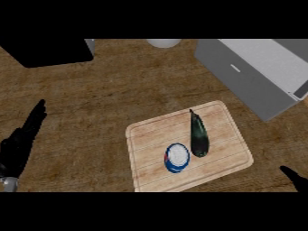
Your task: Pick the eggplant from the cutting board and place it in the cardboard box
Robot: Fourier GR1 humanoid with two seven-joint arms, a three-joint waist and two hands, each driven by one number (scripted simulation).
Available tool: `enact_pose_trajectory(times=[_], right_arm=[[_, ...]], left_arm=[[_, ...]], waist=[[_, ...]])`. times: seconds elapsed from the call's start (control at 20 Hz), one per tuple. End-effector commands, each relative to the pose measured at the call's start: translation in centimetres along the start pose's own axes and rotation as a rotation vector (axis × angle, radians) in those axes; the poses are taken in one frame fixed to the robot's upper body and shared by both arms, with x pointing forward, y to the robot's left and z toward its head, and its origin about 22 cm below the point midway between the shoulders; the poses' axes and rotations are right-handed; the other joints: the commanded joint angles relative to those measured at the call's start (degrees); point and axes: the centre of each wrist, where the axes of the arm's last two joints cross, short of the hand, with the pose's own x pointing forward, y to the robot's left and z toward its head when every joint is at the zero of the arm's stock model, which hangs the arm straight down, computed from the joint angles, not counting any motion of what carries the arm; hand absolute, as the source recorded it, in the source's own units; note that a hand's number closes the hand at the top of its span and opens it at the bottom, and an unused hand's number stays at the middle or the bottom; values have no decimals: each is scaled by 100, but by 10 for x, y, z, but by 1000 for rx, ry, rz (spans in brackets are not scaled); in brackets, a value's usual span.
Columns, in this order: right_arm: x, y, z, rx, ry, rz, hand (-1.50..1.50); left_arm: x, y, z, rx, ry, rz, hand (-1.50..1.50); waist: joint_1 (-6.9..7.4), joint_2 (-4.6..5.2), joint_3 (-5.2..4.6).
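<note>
Currently eggplant on cutting board, left hand fingers straight, empty, right hand's unclear.

eggplant on cutting board

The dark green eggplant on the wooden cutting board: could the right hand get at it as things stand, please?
Probably yes. The dark green eggplant lies uncovered on the wooden cutting board, the blue-and-white can sits on its far side, and bare board separates it from the right hand.
</note>
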Motion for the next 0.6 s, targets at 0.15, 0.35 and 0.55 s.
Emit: enact_pose_trajectory(times=[0.15, 0.35, 0.55], right_arm=[[18, -26, 116, 127, 23, 310, -150], [66, -24, 141, 155, 120, 308, -150], [100, -27, 147, 201, 180, 370, -150]], left_arm=[[2, -10, -4, -50, -61, -57, 0], [6, -18, -14, -71, -79, -63, 0], [10, -25, -29, -90, -89, -80, 0]], waist=[[413, 112, -57], [633, 165, -60], [745, 201, -54]])
